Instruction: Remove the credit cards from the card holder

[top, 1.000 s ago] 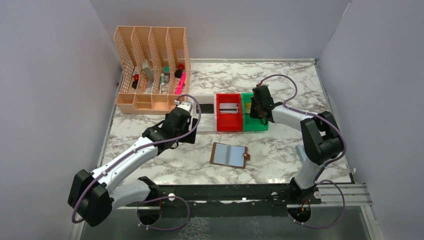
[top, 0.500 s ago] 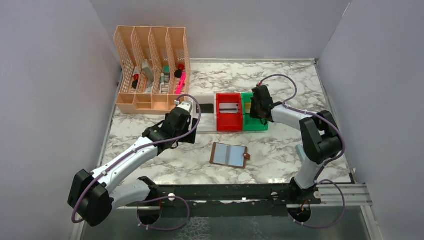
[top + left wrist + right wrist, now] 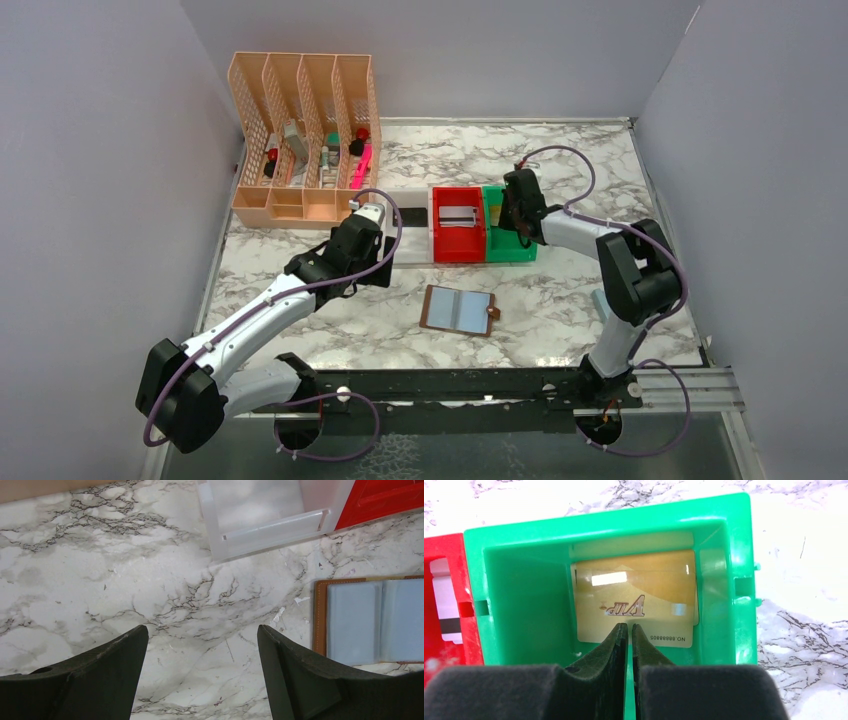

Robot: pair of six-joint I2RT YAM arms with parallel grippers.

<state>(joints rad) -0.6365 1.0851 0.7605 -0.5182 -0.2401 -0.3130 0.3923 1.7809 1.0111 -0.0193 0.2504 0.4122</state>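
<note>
The card holder [image 3: 459, 310] lies open and flat on the marble table, its pale blue-grey pockets up; its left part shows in the left wrist view [image 3: 370, 620]. A gold credit card [image 3: 636, 602] lies flat inside the green bin [image 3: 524, 595]. A silvery-white card [image 3: 458, 216] lies in the red bin [image 3: 458, 245]. A dark card [image 3: 410, 215] lies in the white bin. My right gripper [image 3: 629, 626] is shut and empty just above the gold card [image 3: 497, 218]. My left gripper [image 3: 201, 630] is open and empty above bare table, left of the holder.
The white bin [image 3: 260, 535], red bin and green bin [image 3: 510, 248] stand in a row behind the holder. A peach mesh organiser [image 3: 300, 140] with pens stands at the back left. A light-blue block [image 3: 600, 300] lies by the right arm's base.
The right arm has shifted very slightly over the green bin. The left arm, the holder and the cards have not moved.
</note>
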